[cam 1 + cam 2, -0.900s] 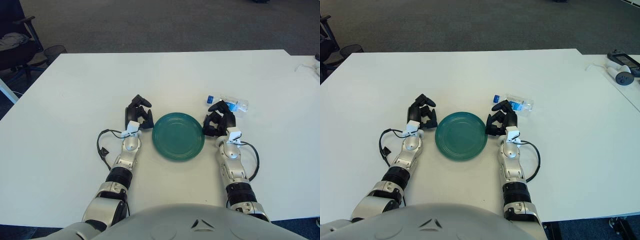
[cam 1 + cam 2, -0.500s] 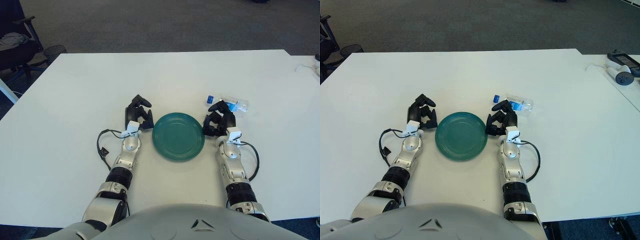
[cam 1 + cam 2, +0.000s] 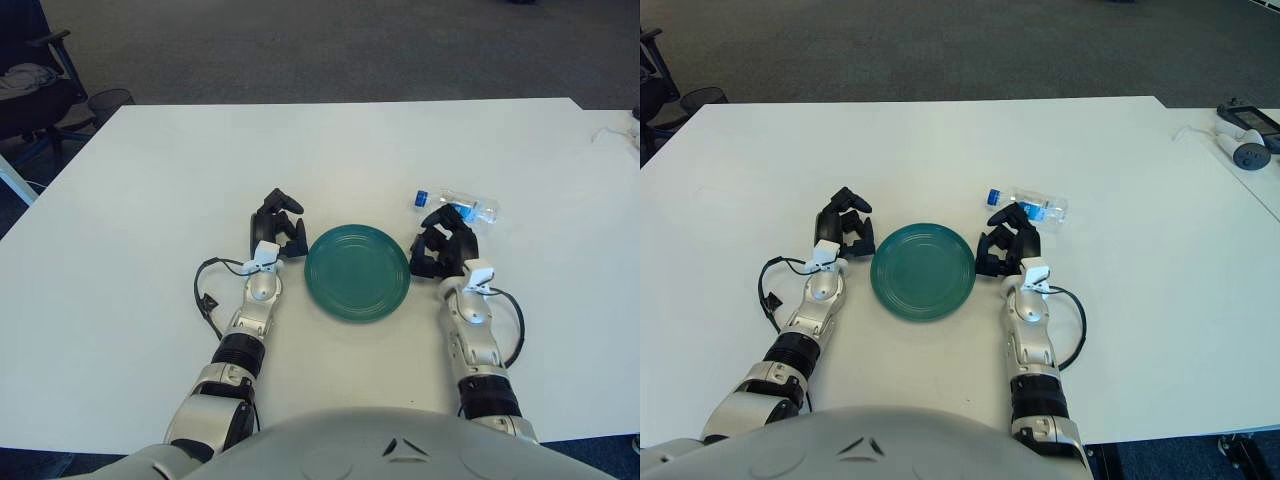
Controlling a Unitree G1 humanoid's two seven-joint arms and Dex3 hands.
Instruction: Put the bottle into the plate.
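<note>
Large white rectangular table (image 3: pixel 150 180) fills view, grey carpet floor (image 3: pixel 330 45) beyond at 12 o'clock, dark office chair (image 3: pixel 30 75) at 10 o'clock. Round teal plate (image 3: pixel 357 272) sits before me at centre, nothing on it. My left hand (image 3: pixel 277 228) at plate's 9 o'clock, fingers curled, holding nothing. My right hand (image 3: pixel 443 245) at plate's 3 o'clock, fingers curled, nothing gripped. Clear plastic bottle with blue cap (image 3: pixel 457 206) lies on side at plate's 2 o'clock, just beyond right hand. Task barely begun: grasp, lift, placement all remain. White controllers (image 3: pixel 1241 135) at table's far 2 o'clock.
</note>
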